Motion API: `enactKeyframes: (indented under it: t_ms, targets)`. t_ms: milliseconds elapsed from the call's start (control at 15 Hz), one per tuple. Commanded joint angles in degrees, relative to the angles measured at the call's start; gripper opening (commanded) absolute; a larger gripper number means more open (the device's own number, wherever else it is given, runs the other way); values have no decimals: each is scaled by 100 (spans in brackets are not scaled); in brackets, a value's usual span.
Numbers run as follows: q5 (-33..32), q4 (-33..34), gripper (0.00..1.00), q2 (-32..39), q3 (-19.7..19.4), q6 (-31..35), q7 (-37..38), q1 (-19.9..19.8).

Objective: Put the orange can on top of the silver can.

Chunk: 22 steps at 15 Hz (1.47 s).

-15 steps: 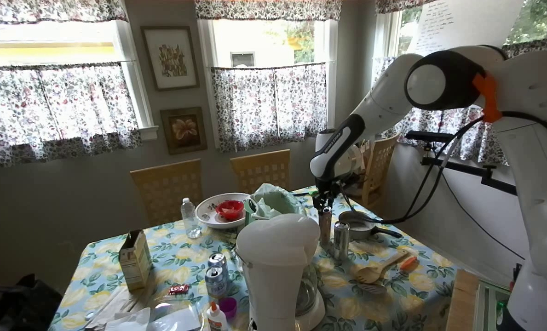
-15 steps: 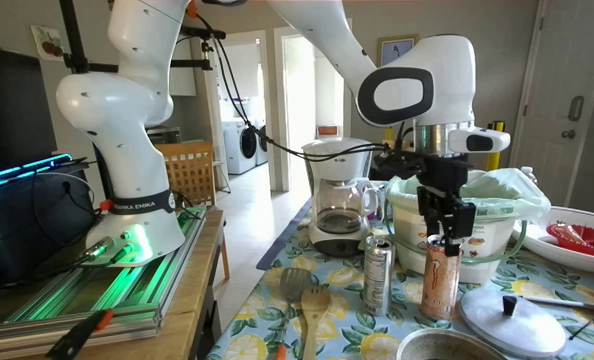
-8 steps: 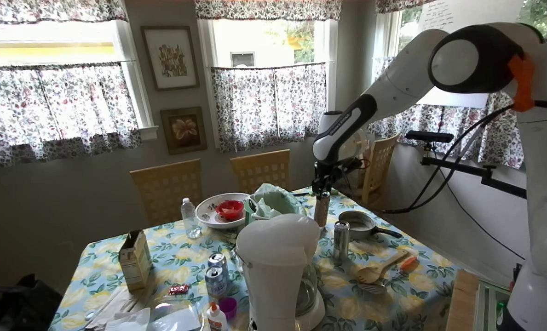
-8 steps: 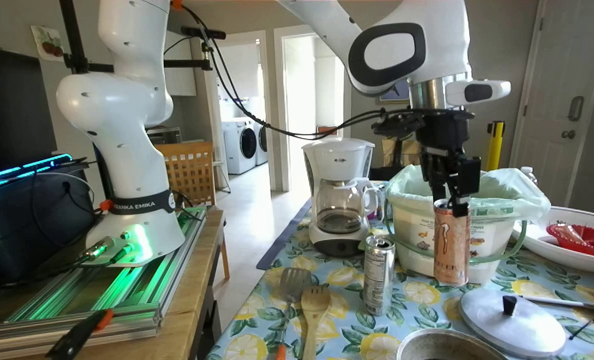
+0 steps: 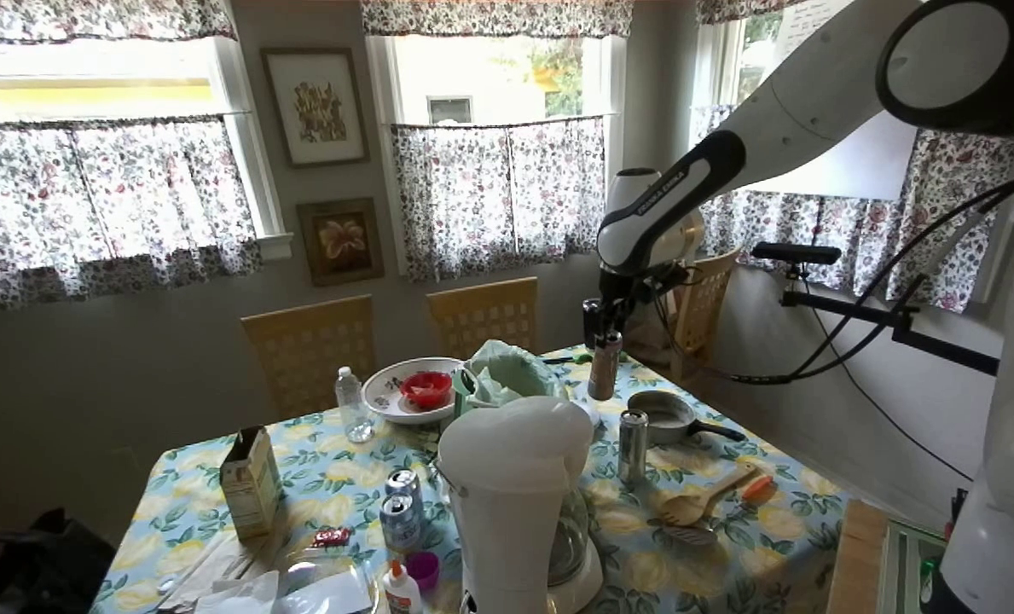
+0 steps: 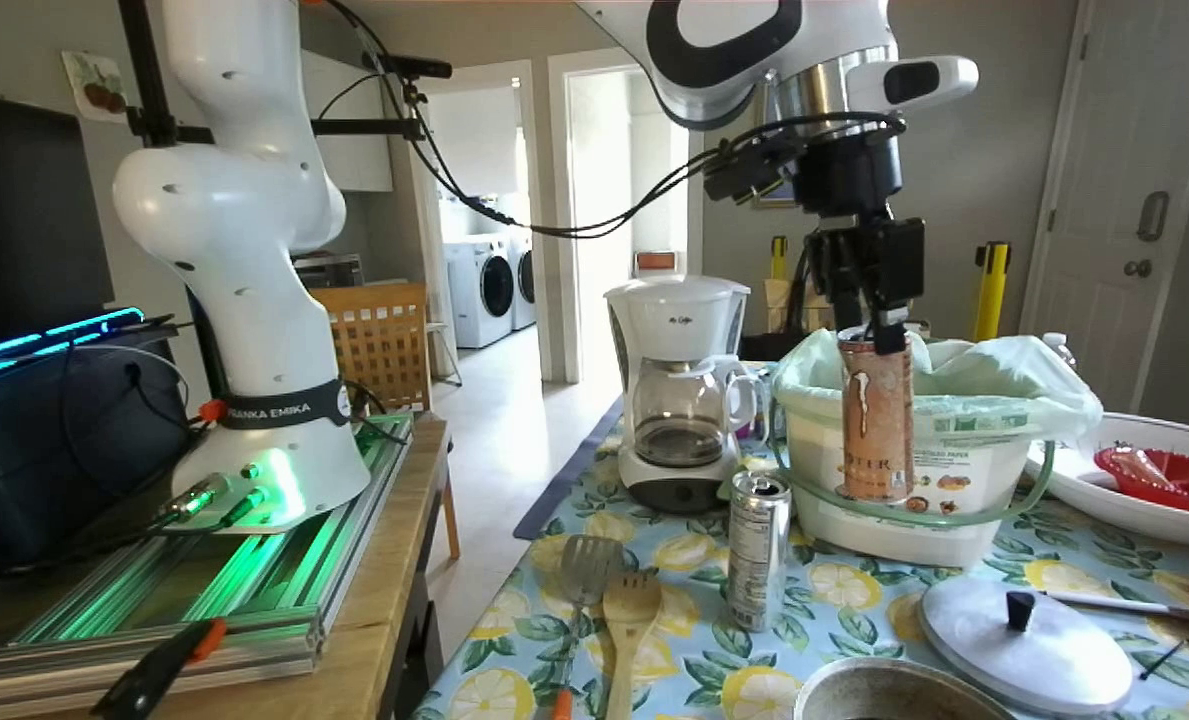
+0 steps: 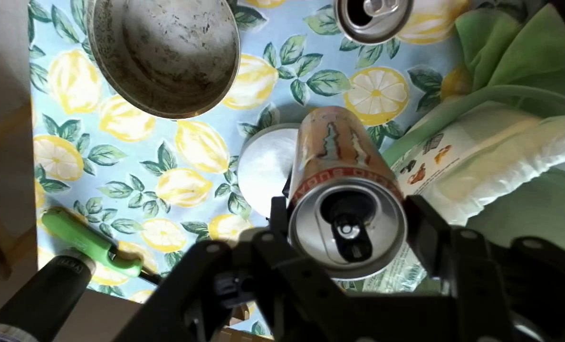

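Grey walls point(image 5: 165, 358), bright windows point(image 5: 489, 81), floral curtains point(image 5: 460, 196), wooden chairs point(image 5: 483, 300), pale floor point(image 6: 509, 420)

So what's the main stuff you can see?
orange can: 1, orange, in hand
silver can: 1, silver, standing on table
short cans: 2, silver-blue, on table
coffee maker: 1, white, on table
bucket: 1, white, on table
pan: 1, grey, on table
lid: 1, silver, on table
spatula: 1, grey, on table
wooden fork: 1, tan, on table
large bowl: 1, white, on table
red bowl: 1, red, in large bowl
drink bottle: 1, clear, on table
box: 1, tan, on table
robot arm: 1, mostly white, over table
hand: 1, black, closed on orange can
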Motion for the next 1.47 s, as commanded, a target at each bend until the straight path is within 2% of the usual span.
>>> enactKeyframes:
  t_ms: [0, 533, 1400]
  targets:
    - [-158, -399, 38, -644, -59, -439, -117, 83]
    - [-511, -730, 38, -1331, -75, -1141, -231, 128]
    - [-505, -1066, 38, -1402, -91, -1023, -547, 186]
